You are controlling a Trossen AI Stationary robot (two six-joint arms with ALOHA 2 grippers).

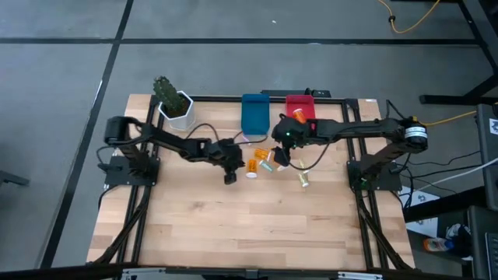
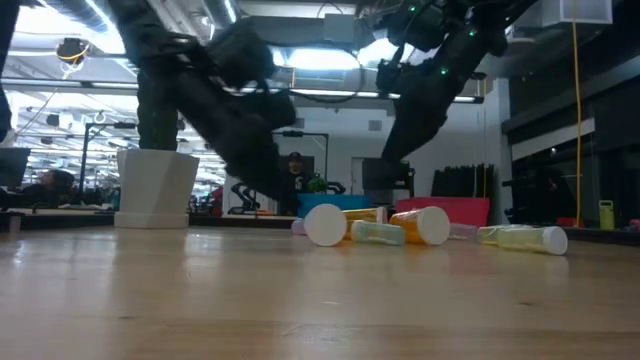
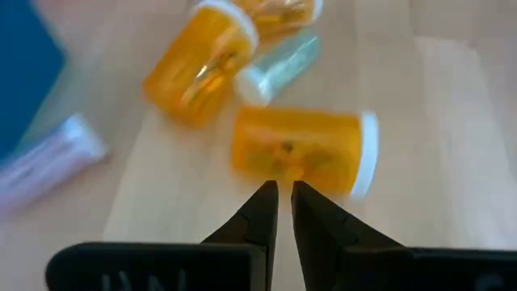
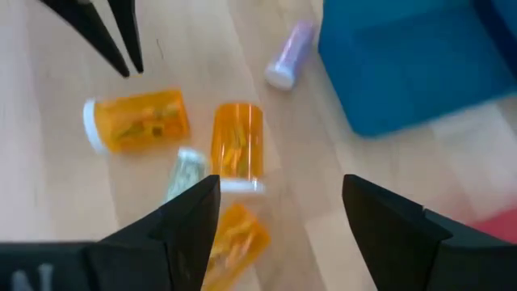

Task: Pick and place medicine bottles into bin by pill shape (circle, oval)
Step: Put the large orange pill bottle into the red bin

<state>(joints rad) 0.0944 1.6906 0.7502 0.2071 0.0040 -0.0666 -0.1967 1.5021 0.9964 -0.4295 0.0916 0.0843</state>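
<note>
Right gripper [image 4: 279, 218] hangs jaws apart, empty, over my cluster of orange translucent plastic bottles [image 1: 257, 165] with white caps at table centre; left gripper [image 3: 283, 198] sits pinched together at their nine o'clock. Blue rectangular plastic bin [image 1: 254, 113] at twelve o'clock looks empty, so most sorting remains

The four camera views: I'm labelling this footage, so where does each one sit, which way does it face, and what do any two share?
High: above the table, facing straight down; both arms show.
Low: at tabletop height, facing level across lying bottles into the room; arms descend from above.
Left wrist: on the left arm, facing an orange bottle past the shut left gripper.
Right wrist: on the right arm, facing the bottles and blue bin past the open right gripper.
Shared: both wrist views show that orange bottle.
</note>
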